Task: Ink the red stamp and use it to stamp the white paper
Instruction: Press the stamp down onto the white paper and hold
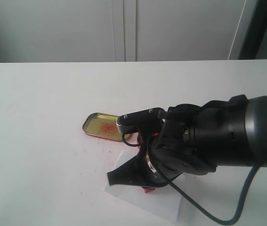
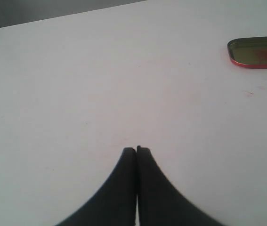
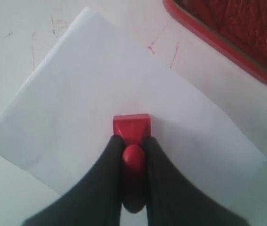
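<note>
1. The right end effector [image 3: 132, 142] is clamped on the narrow knob of the red stamp [image 3: 131, 125]. Its dark fingers [image 3: 106, 160] close on it from both sides.
2. The stamp's block base sits over the middle of the white paper [image 3: 72, 103]. It looks down on the sheet, though I cannot tell whether it is in full contact.
3. The paper lies on the worktop [image 1: 39, 117] toward its near edge, well away from the far edge. The open tin of red ink paste [image 3: 237, 33] is just beside one corner of the sheet, and the gold-coloured tin lid [image 1: 100, 126] lies further toward the far edge.
4. The left end effector [image 2: 136, 150] has its fingers together on nothing, over bare worktop, well apart from the paper.
5. Risk: nothing pins the thin sheet down. A tacky inked face may lift it with the stamp, or drag it and smear the mark.
6. Risk: a grip on the knob alone lets the block tilt, so uneven pressure would give a partial print.
7. Risk: a sideways pull-away could catch the nearby ink tin, so a straight rise looks safer.
</note>
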`<action>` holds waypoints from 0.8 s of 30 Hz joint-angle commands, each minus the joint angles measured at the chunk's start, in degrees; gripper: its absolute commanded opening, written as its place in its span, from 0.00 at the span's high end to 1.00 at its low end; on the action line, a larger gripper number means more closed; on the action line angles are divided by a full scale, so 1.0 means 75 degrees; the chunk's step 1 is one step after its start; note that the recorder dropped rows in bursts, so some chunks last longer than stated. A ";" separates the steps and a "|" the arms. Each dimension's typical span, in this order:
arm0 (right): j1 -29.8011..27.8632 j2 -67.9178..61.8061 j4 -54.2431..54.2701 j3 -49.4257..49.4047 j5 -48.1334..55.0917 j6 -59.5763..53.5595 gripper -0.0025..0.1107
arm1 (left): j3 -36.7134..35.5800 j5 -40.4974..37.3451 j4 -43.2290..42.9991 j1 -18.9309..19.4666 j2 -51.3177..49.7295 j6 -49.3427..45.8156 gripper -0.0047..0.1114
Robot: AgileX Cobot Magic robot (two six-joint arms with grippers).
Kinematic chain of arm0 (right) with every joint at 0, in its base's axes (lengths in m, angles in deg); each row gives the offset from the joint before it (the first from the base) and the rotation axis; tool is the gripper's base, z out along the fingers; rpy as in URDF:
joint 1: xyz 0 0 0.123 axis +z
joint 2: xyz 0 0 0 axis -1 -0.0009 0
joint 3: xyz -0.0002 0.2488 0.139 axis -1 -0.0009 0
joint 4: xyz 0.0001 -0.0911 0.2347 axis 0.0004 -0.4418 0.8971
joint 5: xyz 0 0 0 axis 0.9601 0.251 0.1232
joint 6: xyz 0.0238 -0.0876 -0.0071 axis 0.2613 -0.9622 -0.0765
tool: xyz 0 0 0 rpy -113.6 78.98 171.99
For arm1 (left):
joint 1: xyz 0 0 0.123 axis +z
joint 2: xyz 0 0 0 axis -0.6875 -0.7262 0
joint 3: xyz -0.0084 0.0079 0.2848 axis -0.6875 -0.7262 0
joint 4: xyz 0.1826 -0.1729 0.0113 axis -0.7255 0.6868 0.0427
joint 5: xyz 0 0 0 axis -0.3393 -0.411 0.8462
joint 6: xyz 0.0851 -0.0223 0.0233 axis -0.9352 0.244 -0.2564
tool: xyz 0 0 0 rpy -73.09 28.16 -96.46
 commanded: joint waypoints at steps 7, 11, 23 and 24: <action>-0.0013 0.0077 -0.0084 -0.0026 -0.0131 0.0037 0.98 | -0.0025 0.0025 0.0021 0.0022 0.0027 -0.0021 0.96; -0.0013 0.0077 -0.0084 -0.0026 -0.0160 0.0067 0.98 | -0.0025 0.0025 0.0021 0.0022 0.0027 -0.0021 0.96; -0.0013 0.0077 -0.0089 -0.0026 -0.0431 0.0067 0.98 | -0.0025 0.0025 0.0021 0.0022 0.0027 -0.0021 0.96; -0.0013 0.0077 -0.0089 -0.0026 -0.0431 0.0067 0.98 | -0.0025 0.0025 0.0021 0.0022 0.0027 -0.0021 0.96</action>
